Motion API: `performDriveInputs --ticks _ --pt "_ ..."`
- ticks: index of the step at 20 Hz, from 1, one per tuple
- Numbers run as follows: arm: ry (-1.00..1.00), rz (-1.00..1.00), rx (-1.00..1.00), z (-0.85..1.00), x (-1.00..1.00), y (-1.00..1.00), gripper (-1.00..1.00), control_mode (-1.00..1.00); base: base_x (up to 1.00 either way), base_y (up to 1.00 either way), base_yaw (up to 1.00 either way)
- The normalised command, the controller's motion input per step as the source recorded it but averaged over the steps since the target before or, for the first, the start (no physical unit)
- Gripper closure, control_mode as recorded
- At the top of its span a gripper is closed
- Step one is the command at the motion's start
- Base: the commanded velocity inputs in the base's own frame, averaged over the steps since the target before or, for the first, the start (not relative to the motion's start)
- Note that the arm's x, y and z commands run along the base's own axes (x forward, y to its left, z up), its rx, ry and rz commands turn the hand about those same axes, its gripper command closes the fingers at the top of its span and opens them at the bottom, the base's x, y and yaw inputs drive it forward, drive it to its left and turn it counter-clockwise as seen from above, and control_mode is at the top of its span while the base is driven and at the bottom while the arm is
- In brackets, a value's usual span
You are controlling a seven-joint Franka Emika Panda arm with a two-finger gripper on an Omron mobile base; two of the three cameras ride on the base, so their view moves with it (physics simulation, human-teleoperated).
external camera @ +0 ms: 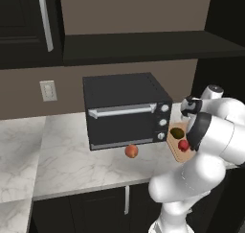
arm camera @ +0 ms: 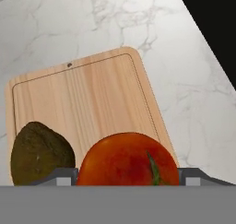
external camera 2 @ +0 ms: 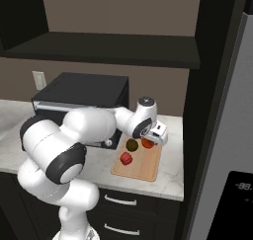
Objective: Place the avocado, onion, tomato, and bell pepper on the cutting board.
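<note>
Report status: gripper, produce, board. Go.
Gripper over cutting board, tomato between its fingers. Avocado and bell pepper on board. Onion on counter by toaster oven.

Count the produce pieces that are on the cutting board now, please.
2 on the cutting board: the avocado and a crimson piece nearer the front; the tomato is held above it between the end effector fingers. The arm may hide more.

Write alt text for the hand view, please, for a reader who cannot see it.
A red tomato sits between the gripper's fingers, over a light wooden cutting board. A dark avocado lies on the board beside it, on a white marble counter.
</note>
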Motion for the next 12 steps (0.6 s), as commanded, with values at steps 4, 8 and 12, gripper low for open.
performDriveInputs --ticks 4,8,12 --pt "-0.04 0.00 0.00 -0.38 0.02 0.00 1.00 -1.00 0.00 0.00 0.00" --pt "-0.06 0.00 0.00 -0.25 0.00 -0.01 1.00 -1.00 0.00 0.00 0.00" --pt "-0.04 0.00 0.00 -0.05 0.00 0.00 1.00 -1.00 0.00 0.00 0.00"
